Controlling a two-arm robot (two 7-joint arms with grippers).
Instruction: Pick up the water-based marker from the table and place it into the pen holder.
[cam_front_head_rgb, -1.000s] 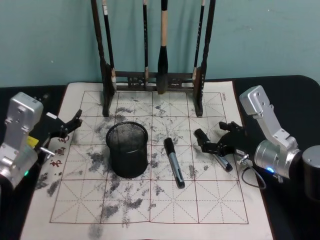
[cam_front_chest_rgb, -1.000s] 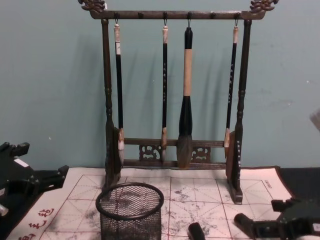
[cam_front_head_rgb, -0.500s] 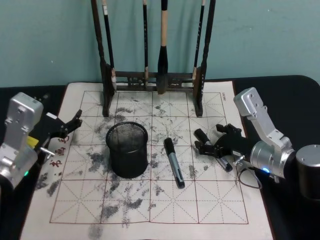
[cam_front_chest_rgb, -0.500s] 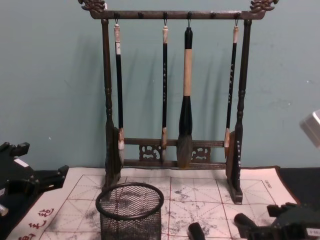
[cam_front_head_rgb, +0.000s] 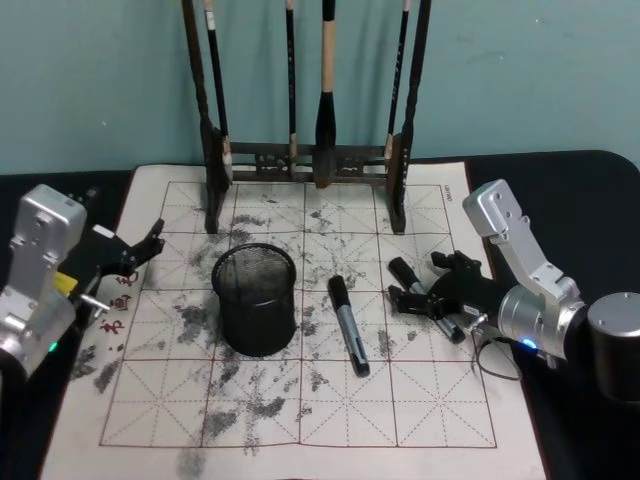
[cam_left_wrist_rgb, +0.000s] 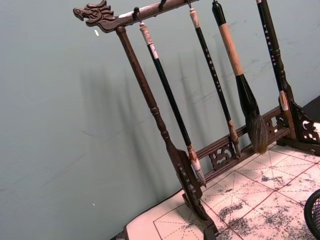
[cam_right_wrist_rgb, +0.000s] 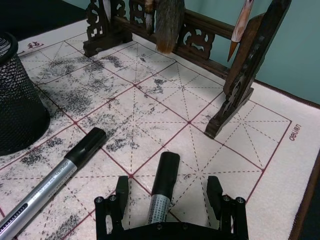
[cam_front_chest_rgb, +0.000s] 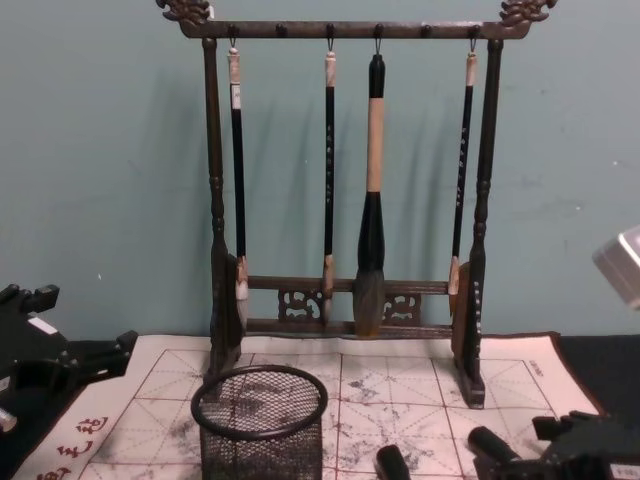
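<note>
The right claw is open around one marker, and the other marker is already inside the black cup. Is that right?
Not quite. The other marker lies on the mat beside the cup, not inside it; the head view shows this. The right gripper is indeed open around one marker. The left gripper sits parked at the mat's left edge.

Black wire-mesh pen holder (cam_front_head_rgb: 255, 300), dark wooden rack (cam_front_head_rgb: 305, 150)
</note>
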